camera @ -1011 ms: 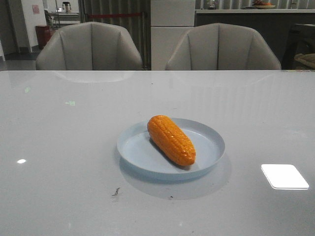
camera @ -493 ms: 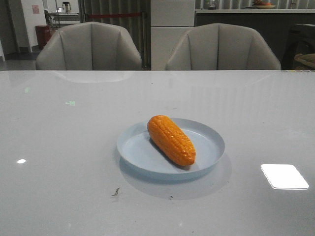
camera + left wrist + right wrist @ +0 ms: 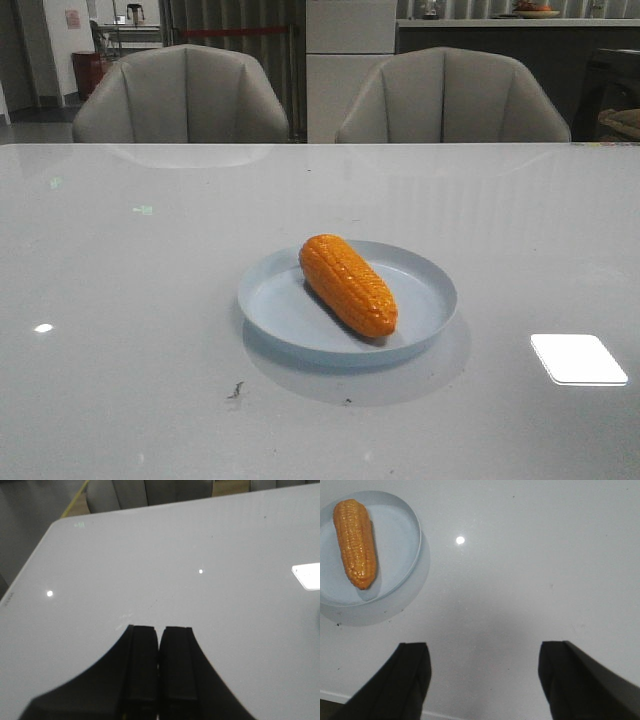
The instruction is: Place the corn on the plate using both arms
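Note:
The orange corn [image 3: 348,284] lies slantwise on the pale blue plate [image 3: 425,290] in the middle of the table. Both also show in the right wrist view, the corn [image 3: 355,542] on the plate [image 3: 400,540], well off to one side of my right gripper [image 3: 485,652]. That gripper is open and empty over bare table. My left gripper [image 3: 160,630] is shut with its fingers together, empty, above bare table; neither corn nor plate shows in its view. No arm shows in the front view.
Two grey chairs [image 3: 180,95] stand behind the table's far edge. The glossy grey table [image 3: 120,300] carries bright light reflections [image 3: 578,358]. The table's corner and edge show in the left wrist view [image 3: 55,525].

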You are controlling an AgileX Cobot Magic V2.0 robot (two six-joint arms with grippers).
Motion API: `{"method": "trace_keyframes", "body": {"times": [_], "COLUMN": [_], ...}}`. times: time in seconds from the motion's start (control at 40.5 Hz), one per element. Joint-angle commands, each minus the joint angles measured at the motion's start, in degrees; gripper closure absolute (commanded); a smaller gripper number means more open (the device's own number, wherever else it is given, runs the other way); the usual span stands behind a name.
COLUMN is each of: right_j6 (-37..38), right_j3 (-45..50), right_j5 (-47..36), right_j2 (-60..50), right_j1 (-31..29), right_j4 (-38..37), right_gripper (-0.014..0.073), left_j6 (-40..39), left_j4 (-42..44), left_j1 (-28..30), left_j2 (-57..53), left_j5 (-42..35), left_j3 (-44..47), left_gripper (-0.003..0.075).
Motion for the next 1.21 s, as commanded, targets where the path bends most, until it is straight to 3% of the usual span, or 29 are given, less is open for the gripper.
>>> {"method": "trace_keyframes", "body": {"times": [0.0, 0.271, 0.296, 0.469, 0.764, 1.184], "right_j6": [-0.3, -0.3, -0.3, -0.3, -0.3, -0.3], "right_j3": [-1.4, -1.4, -1.4, -1.4, -1.4, -1.4], "right_j5": [-3.6, -3.6, -3.7, -3.7, -3.5, -3.5], "right_j2": [-0.4, -0.4, -0.4, -0.4, -0.4, -0.4], "right_j1": [-0.3, -0.3, -0.3, -0.3, -0.3, -0.3], "right_j4": [0.8, 0.8, 0.8, 0.8, 0.8, 0.8], "right_gripper": [0.0031, 0.0031, 0.0060, 0.0060, 0.0060, 0.0060], "left_j6": [0.1, 0.1, 0.1, 0.1, 0.1, 0.1], "left_j4": [-0.5, -0.8, -1.3, -9.2, -12.0, -12.0], "left_j1": [0.2, 0.2, 0.2, 1.1, 1.9, 1.9], "left_j2": [-7.4, -24.7, -25.8, -33.3, -33.1, -32.9], "left_j5": [-4.7, -4.6, -4.6, -4.6, 1.6, 1.6], "left_j3": [1.8, 10.4, 11.4, 17.7, 20.1, 20.1], "left_gripper": [0.0627, 0.0627, 0.0626, 0.0626, 0.0626, 0.0626]}}
